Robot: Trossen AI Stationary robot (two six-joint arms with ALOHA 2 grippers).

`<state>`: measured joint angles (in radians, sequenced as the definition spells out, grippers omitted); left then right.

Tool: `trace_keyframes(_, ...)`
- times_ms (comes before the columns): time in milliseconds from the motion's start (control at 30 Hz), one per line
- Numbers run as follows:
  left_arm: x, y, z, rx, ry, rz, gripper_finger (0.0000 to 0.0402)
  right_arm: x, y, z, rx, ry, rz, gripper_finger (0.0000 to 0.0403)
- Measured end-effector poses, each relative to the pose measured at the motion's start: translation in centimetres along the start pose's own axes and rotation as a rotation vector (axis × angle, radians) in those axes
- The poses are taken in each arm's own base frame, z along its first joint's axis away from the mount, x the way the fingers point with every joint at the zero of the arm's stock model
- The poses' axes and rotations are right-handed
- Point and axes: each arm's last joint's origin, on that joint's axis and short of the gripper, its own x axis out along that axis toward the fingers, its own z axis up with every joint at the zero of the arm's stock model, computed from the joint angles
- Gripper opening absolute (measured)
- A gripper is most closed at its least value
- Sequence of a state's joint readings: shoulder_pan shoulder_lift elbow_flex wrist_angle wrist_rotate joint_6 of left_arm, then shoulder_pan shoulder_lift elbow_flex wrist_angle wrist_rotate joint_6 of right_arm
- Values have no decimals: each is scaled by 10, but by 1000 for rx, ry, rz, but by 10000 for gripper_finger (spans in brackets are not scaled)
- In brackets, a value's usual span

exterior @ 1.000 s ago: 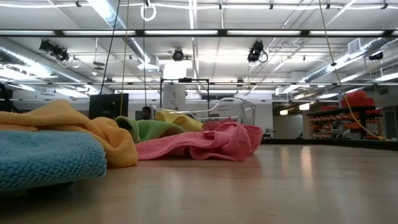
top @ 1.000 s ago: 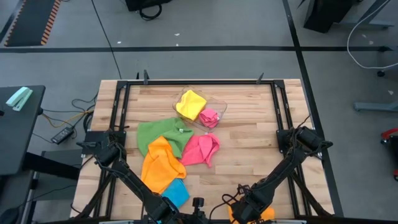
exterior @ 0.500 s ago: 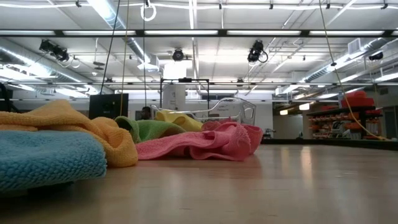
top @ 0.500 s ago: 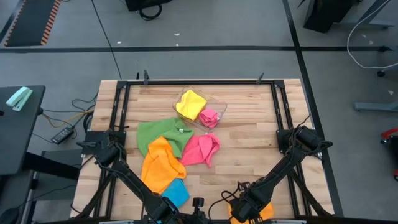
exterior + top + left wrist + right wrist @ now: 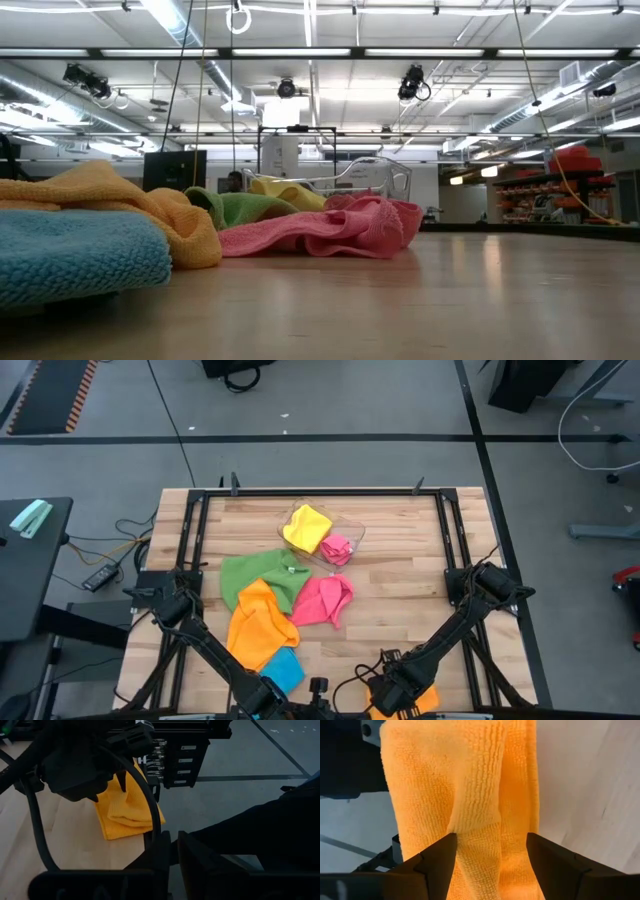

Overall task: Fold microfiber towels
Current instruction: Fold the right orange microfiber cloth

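A folded orange towel [image 5: 418, 703] lies at the table's near edge, and in the right wrist view part of this towel [image 5: 470, 785] reaches past the edge. My right gripper [image 5: 490, 855] is open and points down over it, one finger on each side of a raised crease. My left gripper [image 5: 175, 855] is shut and empty. It hovers by the near edge, to the left of the right gripper, and faces it. Loose green [image 5: 255, 575], orange [image 5: 260, 625], pink [image 5: 325, 600] and blue [image 5: 283, 670] towels lie left of centre. My right gripper's open fingers [image 5: 436, 862] come down from above on either side of the crease [image 5: 480, 820] in the folded orange towel, which lies flat on the table edge. I cannot tell whether the fingertips touch the cloth.
A clear tray [image 5: 355, 530] at the far middle holds a yellow cloth [image 5: 307, 525] and a pink one [image 5: 337, 547]. A black frame [image 5: 330, 492] runs round the tabletop. Bare wood lies on the table's right half.
My right gripper's head has swung a little toward the table's left over the folded orange towel. More of the towel now shows on its right side. The loose towels have not moved.
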<state>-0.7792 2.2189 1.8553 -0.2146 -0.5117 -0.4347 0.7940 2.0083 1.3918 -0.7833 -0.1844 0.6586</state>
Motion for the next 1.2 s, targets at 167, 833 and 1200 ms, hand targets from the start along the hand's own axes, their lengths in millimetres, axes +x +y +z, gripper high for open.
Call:
trace_keyframes(167, 0, 0, 0, 0, 0, 0, 41, -1, -8, -2, 22, 47, -39, 252)
trace_keyframes(833, 0, 0, 0, 1, 0, 0, 44, -64, 19, -28, -28, -265, -104, 252)
trace_keyframes(1200, 0, 0, 0, 1, 0, -1, 48, -49, 81, -73, -194, -678, -263, 252)
